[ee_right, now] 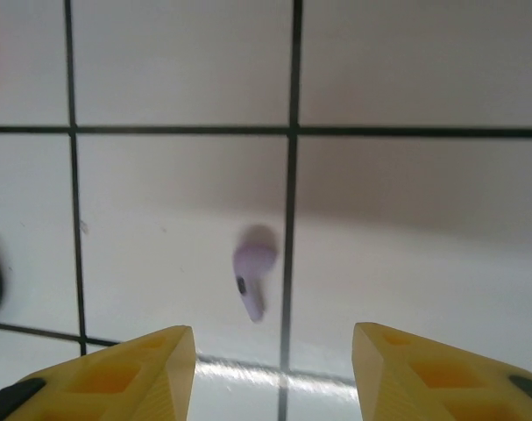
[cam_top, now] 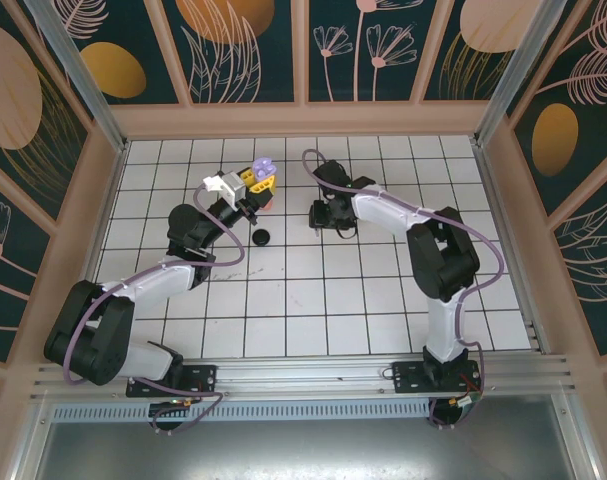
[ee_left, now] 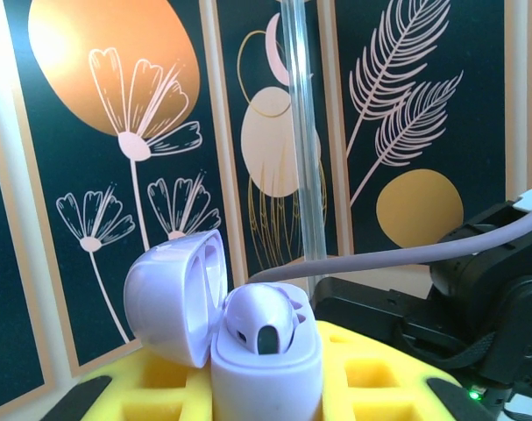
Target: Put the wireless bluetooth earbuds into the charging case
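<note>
On the left, the left claw (cam_top: 251,188) is clenched on the open lavender charging case (ee_left: 266,373), holding it upright above the bench (cam_top: 383,300) with its lid (ee_left: 173,298) swung back. A seated lavender earbud (ee_left: 261,323) fills one socket; the other socket is hidden. Near it on the tiles lies a small black item (cam_top: 262,237), too small to name. To the right, the right claw (ee_right: 274,373) hangs released, jaws apart, over the loose lavender earbud (ee_right: 252,282), which lies on its side on a white tile beside a dark grout line. That bud looks very light, hard and slick, apt to skitter or pop free. Pinching across its rounded head, with the stem left free for the socket, seems the best hold.
</note>
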### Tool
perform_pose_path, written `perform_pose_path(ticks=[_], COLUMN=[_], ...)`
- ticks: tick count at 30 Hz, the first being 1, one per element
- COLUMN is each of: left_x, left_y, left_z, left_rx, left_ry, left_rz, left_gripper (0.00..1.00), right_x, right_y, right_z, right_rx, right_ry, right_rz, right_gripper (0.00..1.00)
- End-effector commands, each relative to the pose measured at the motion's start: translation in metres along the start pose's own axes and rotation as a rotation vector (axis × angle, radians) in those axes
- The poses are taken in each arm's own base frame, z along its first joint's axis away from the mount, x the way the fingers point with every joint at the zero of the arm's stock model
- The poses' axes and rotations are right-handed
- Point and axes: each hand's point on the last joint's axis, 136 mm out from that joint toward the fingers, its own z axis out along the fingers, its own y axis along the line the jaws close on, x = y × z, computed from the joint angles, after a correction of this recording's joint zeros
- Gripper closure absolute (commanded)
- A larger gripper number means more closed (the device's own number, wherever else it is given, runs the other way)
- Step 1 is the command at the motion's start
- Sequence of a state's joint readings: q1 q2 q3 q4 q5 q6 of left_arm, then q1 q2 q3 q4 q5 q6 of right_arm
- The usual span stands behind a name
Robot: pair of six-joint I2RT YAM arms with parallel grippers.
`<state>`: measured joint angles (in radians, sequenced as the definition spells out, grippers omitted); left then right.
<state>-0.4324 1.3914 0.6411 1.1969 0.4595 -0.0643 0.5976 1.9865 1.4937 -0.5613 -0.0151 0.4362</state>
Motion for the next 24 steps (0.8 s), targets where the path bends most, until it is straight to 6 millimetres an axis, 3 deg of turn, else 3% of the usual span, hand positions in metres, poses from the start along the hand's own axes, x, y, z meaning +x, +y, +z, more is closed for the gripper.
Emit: perform_pose_path(ticks=[1,13,24], left_x=[-0.011,-0.02,-0.018], left_y=[-0.002,-0.002,-0.001], left_z=[-0.003,-0.004,-0.005], left_rx=[-0.012,-0.014,-0.019], left_ry=[-0.032,-0.055,-0.05], left_rz=[0.021,0.043,0.055], left_gripper=[1.0,1.0,1.0], right_x=[0.0,0.002,0.01], right_y=[-0.001,0.002,0.0], right_z=[0.009,0.04,0.055], right_rx=[0.054,0.169,0.207], right_ry=[0.025,0.061,0.083], right_rz=[-0.008,-0.046,-0.071], right_gripper=[0.51,0.6,0.66])
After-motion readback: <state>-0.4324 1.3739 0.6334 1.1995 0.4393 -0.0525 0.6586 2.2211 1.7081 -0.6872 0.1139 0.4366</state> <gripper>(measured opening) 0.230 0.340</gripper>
